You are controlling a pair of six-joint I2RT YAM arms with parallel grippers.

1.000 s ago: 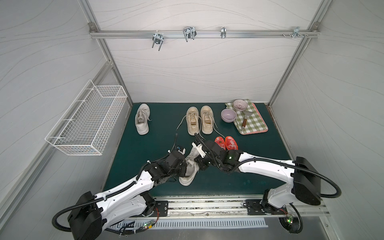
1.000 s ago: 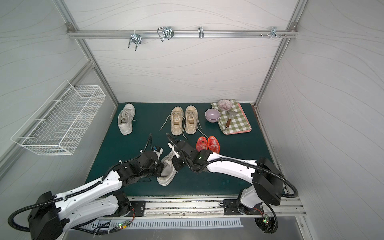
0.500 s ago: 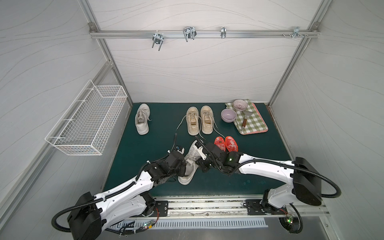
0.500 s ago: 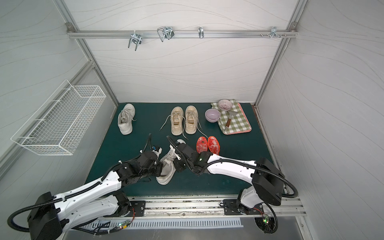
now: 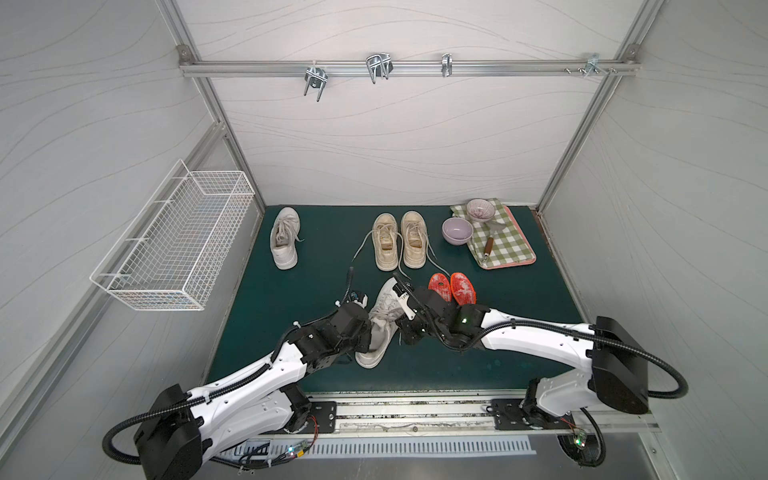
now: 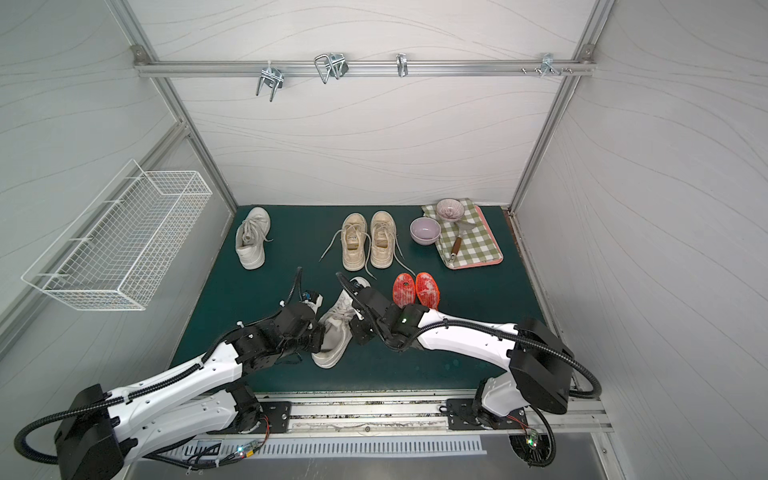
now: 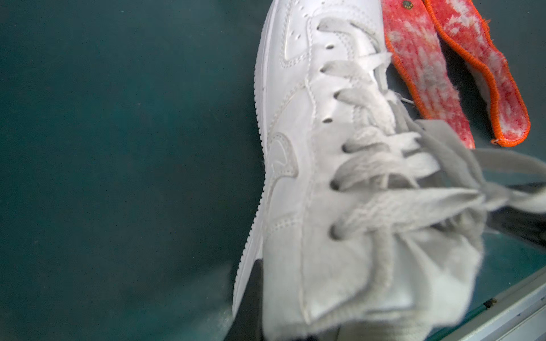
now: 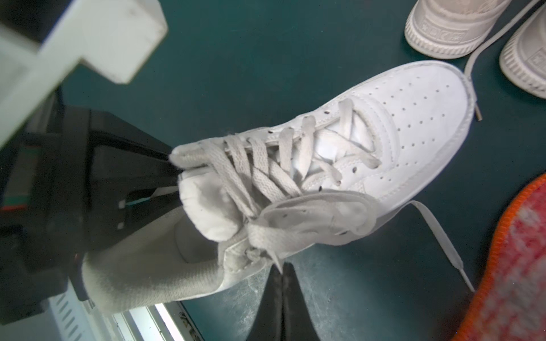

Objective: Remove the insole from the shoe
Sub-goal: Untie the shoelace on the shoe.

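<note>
A white high-top shoe (image 5: 380,328) (image 6: 336,332) lies tilted near the front of the green mat (image 5: 291,316), toe pointing away. My left gripper (image 5: 368,334) is shut on the shoe's collar; one dark finger (image 7: 251,301) presses its outer side. My right gripper (image 8: 282,270) is shut just outside the opposite side of the collar (image 8: 236,259), and a lace end touches its tips. Whether that lace is pinched I cannot tell. The shoe's opening (image 8: 195,236) shows only grey lining; the insole is hidden.
Two red fleecy liners (image 5: 451,286) with orange edges lie just right of the shoe, under my right arm. A beige pair (image 5: 399,241), a single white shoe (image 5: 284,239), a purple bowl (image 5: 457,230) and a checked cloth (image 5: 505,249) sit farther back. A wire basket (image 5: 178,249) hangs left.
My right gripper slid along the shoe toward the front edge, from the tongue to the collar's side, opening briefly and shutting again. The left gripper kept its hold.
</note>
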